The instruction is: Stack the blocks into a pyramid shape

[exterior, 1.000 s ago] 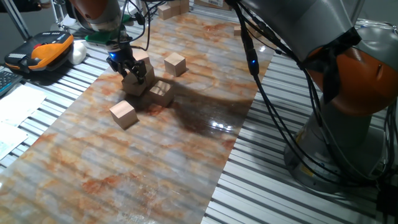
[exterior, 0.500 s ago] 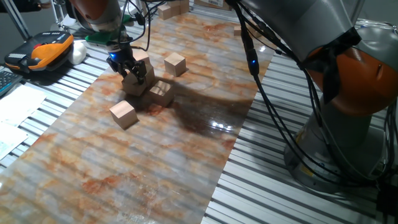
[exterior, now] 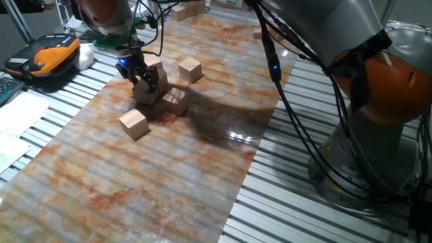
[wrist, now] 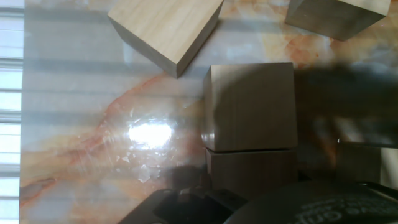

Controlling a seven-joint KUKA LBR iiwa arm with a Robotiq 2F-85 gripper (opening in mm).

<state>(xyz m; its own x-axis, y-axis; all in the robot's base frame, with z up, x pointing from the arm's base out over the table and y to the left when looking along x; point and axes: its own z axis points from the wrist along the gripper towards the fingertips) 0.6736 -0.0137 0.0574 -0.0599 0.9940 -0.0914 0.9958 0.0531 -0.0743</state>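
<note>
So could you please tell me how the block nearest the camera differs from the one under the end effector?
The nearest block lies alone on the marbled mat, apart from the rest; the block under the end effector sits among the cluster. The nearest block is fully lit and unobstructed; the other is shaded and partly hidden by the end effector. Both are plain light-tan wooden cubes that look the same size.

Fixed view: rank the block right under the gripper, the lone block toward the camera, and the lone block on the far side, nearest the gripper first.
Measured from the gripper:
1. Block under the gripper, directly below the fingers in the cluster.
2. Far-side block, standing alone to the image right, beyond the cluster.
3. Near-side block, alone toward the camera.
The last two are not far apart in rank.
</note>
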